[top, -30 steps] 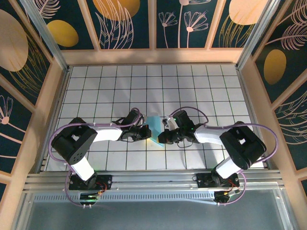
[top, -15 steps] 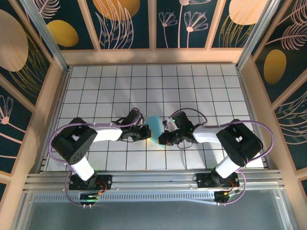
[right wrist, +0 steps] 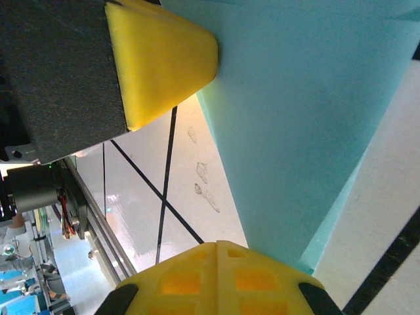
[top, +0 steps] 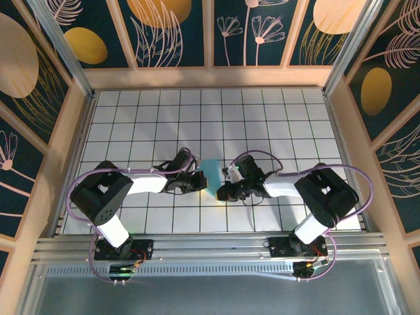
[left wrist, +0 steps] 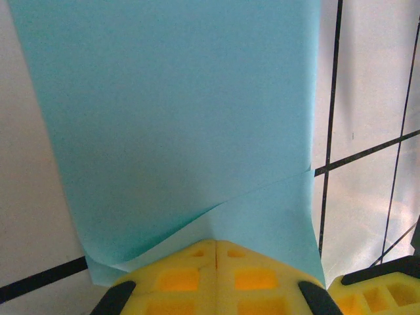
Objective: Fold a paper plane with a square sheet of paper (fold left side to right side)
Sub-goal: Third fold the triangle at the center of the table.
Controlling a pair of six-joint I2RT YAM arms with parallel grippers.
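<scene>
Left gripper (left wrist: 215, 244) closed against folded teal paper (left wrist: 184, 111), right gripper (right wrist: 216, 244) closed opposite

A white tabletop (top: 262, 118) spreads across the enclosure, ruled by thin black lines into a grid of square tiles. Close up from the right wrist its surface is glossy, and a few small smudges (right wrist: 200, 174) sit on one tile beside a grid line. Pale wooden framing (top: 210, 77) borders the tabletop on three sides. Above it rise wall panels (top: 177, 33) – dark blue-teal, printed with golden ovals and thin pink outlines of leaves and flowers. Slanted metal posts (top: 65, 46) stand at the two far corners. Along the near edge run ribbed aluminium rails (top: 210, 246), and below them lies a flat grey surface (top: 210, 292).
</scene>
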